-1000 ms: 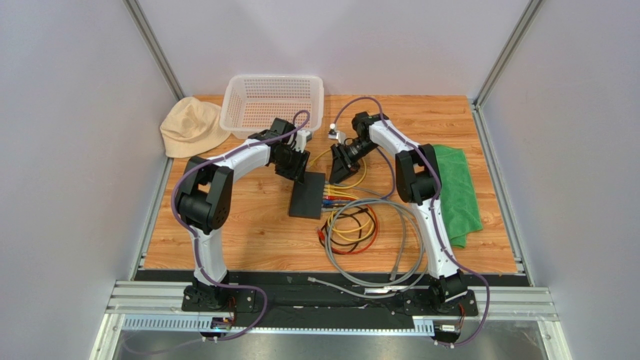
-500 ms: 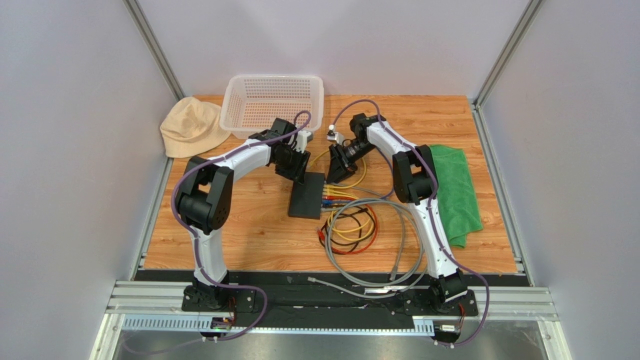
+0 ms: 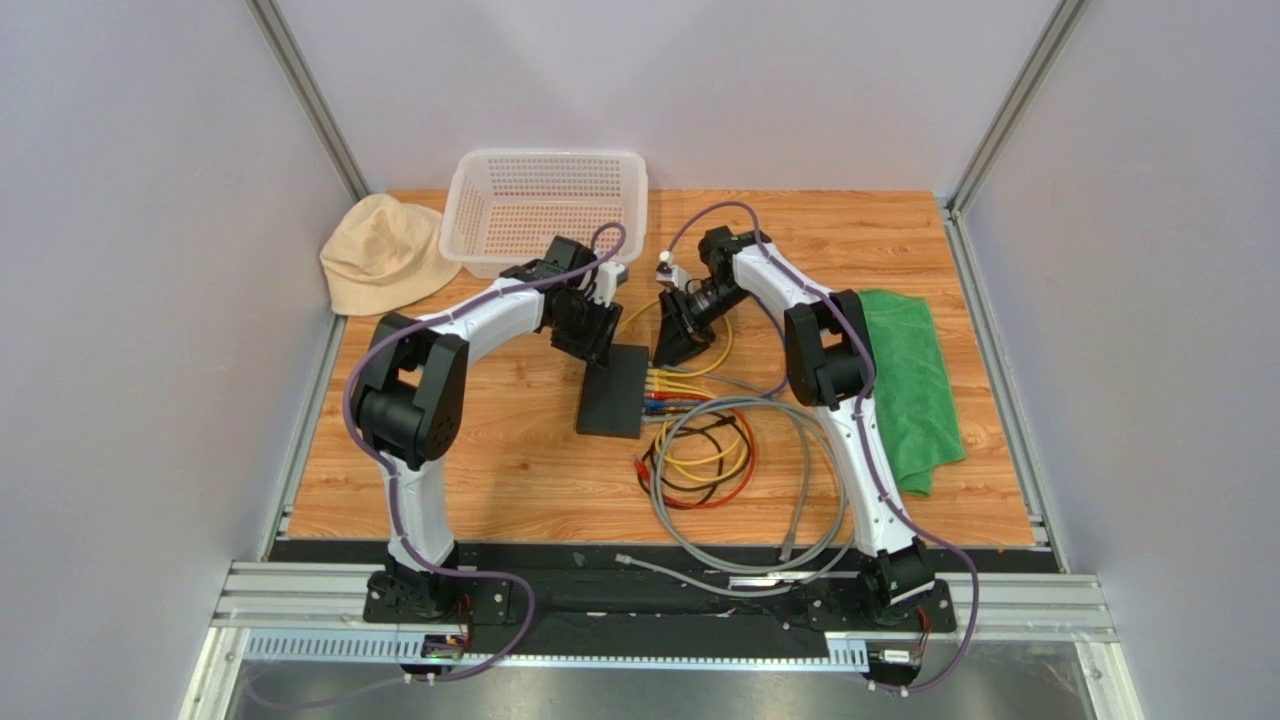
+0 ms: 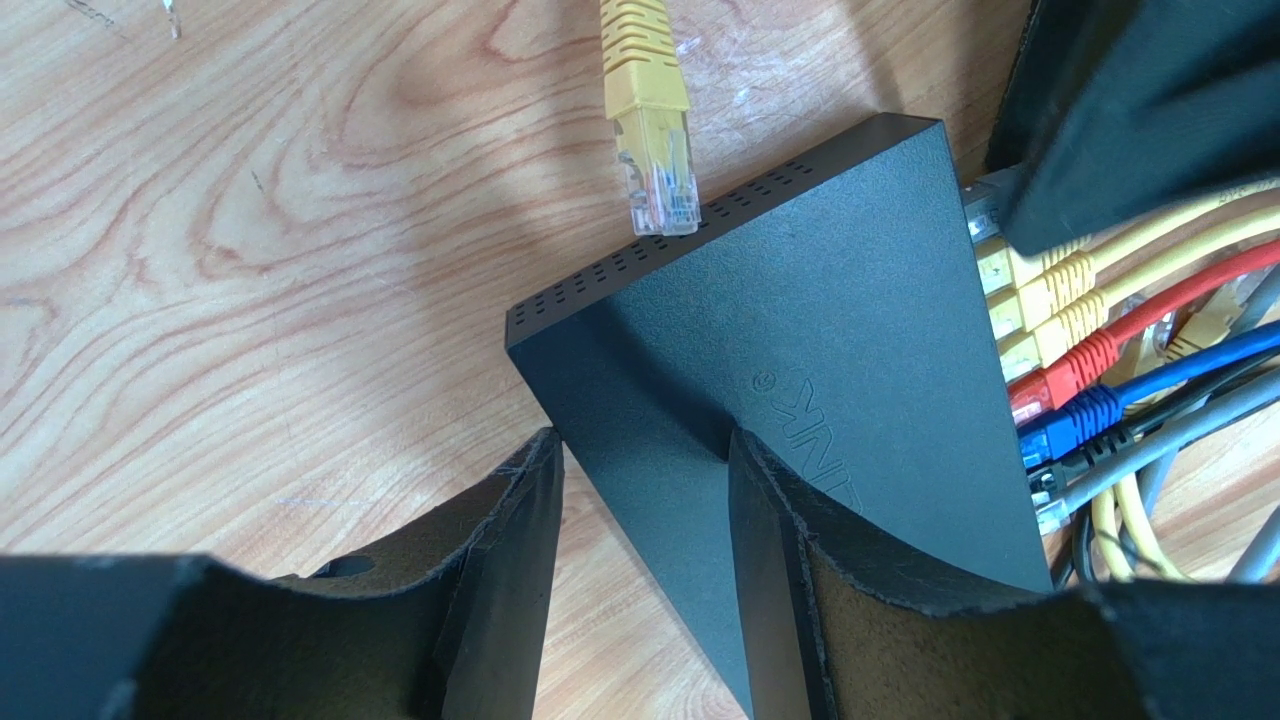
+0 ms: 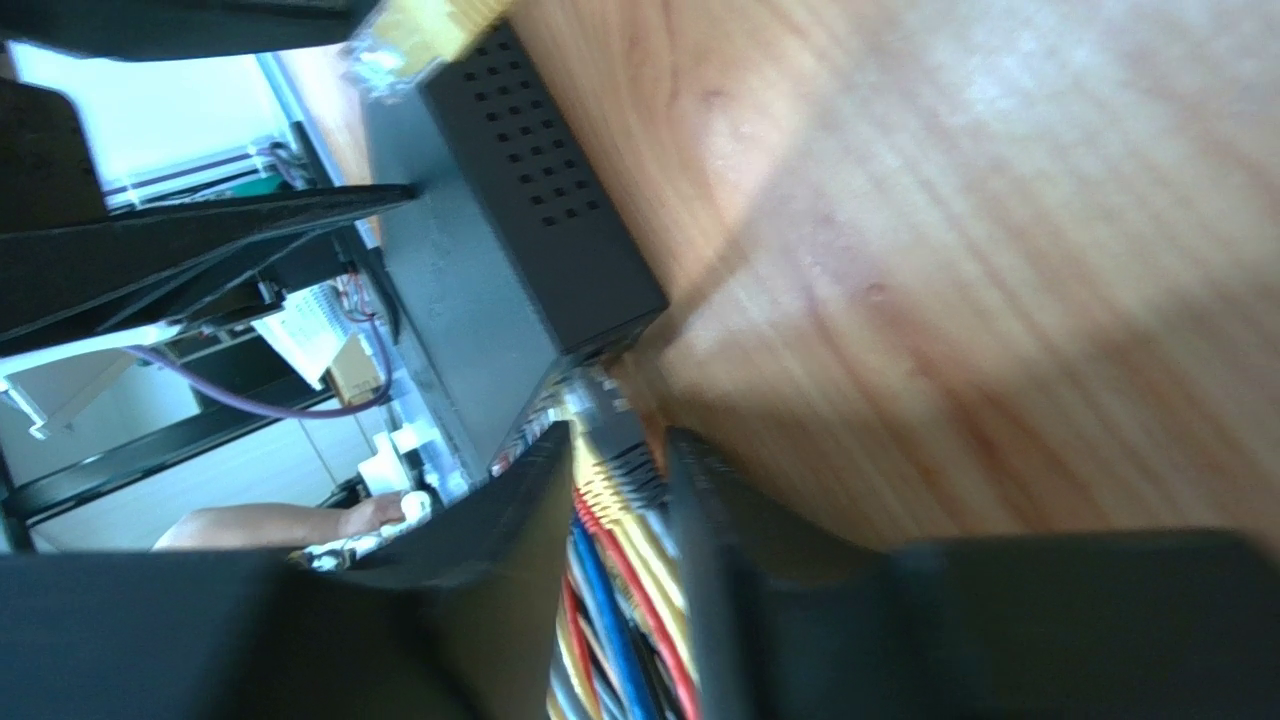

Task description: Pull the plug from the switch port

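Note:
The matte-black switch [image 3: 616,390] lies flat mid-table, also in the left wrist view [image 4: 812,345]. Yellow, red and blue plugs [image 4: 1052,338] sit in the sockets on its right edge. My left gripper [image 3: 589,339] is open at the switch's far corner. One finger [image 4: 789,578] is over the top face and the other [image 4: 489,578] is over the wood. My right gripper [image 3: 679,342] is partly open, and its fingers [image 5: 519,518] straddle the plugs [image 5: 609,488] at the port edge. That view is blurred. A loose yellow plug [image 4: 649,150] rests against the switch's far edge.
A white basket [image 3: 549,203] and a beige hat [image 3: 383,255] are at the back left. A green cloth [image 3: 917,383] lies at the right. Coils of grey cable [image 3: 751,503] and red and yellow cable [image 3: 699,458] lie in front of the switch.
My right gripper has shifted slightly left toward the switch's port edge. The left arm and the switch have not moved.

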